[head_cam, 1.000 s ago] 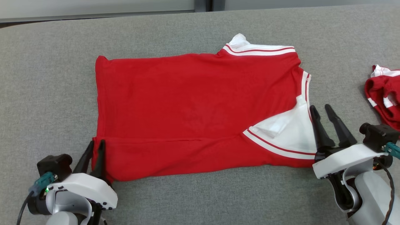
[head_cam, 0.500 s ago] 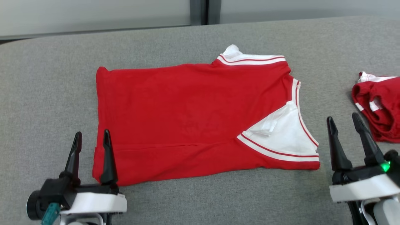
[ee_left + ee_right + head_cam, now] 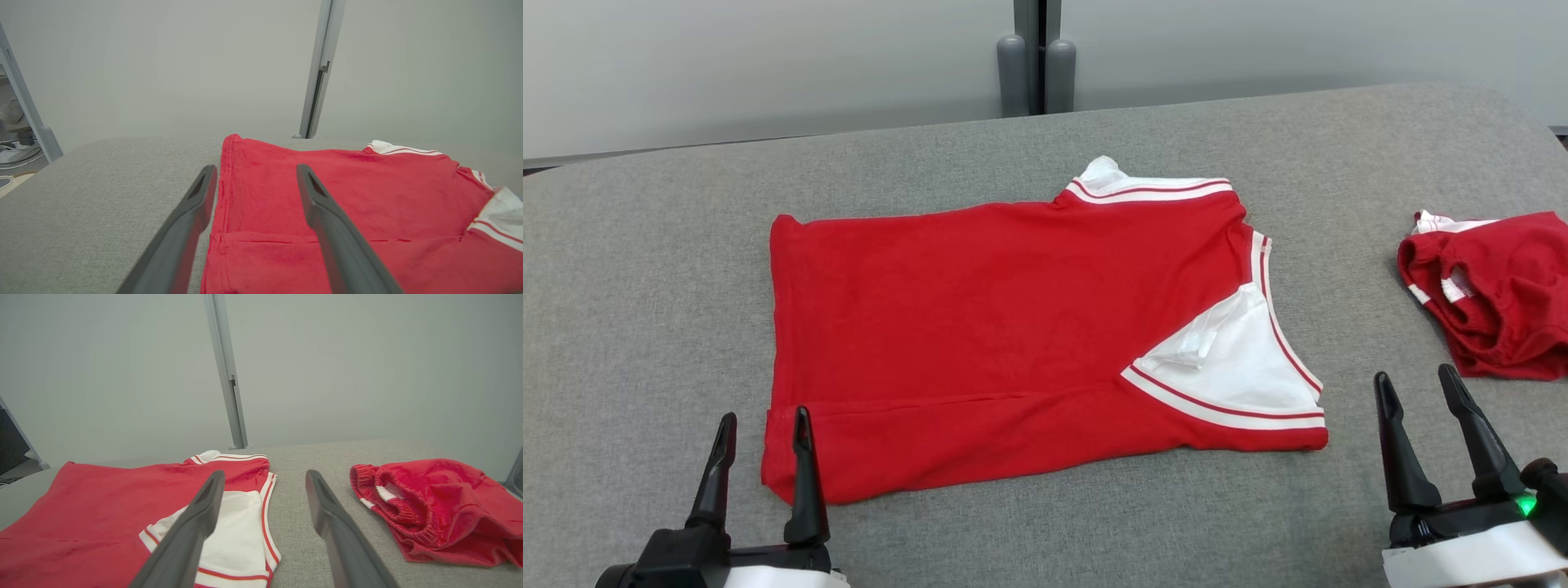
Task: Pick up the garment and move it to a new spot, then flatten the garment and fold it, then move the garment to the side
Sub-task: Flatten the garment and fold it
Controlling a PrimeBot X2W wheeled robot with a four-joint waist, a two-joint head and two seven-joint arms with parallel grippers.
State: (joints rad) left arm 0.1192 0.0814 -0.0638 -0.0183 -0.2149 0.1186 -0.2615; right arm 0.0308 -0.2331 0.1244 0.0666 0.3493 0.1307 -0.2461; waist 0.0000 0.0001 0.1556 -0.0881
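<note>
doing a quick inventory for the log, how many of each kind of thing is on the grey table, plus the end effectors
red shirt: 1
red shorts: 1
end effectors: 2, the left end effector and the right end effector, both open
total: 4

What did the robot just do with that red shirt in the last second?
The left gripper released the near left corner of the red shirt, and the right gripper left its collar edge; both opened and drew back toward the robot. The shirt stayed flat on the grey table; the crumpled red shorts stayed put.
</note>
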